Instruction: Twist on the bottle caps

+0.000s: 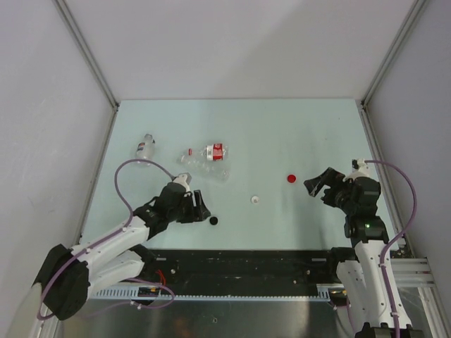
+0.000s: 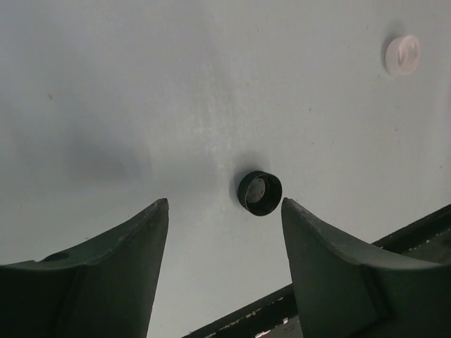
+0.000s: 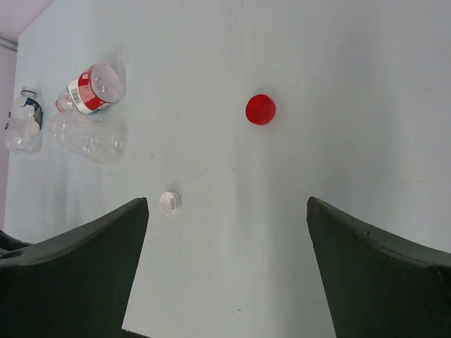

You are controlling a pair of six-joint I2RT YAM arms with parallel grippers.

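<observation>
Since the red cap [image 1: 291, 178], white cap [image 1: 254, 199] and black cap [image 1: 213, 220] all lie loose on the bench [image 1: 296, 127], nothing is screwed on; three bottles [image 1: 215, 151] lie far-left, uncapped. Left pincer [image 2: 224, 203] released, poised beside black cap; right pincer [image 3: 227, 204] released, empty.

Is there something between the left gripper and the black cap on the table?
Nothing visible. The left gripper is open, and the black cap lies just ahead of its fingertips, with only table surface between them.
</observation>
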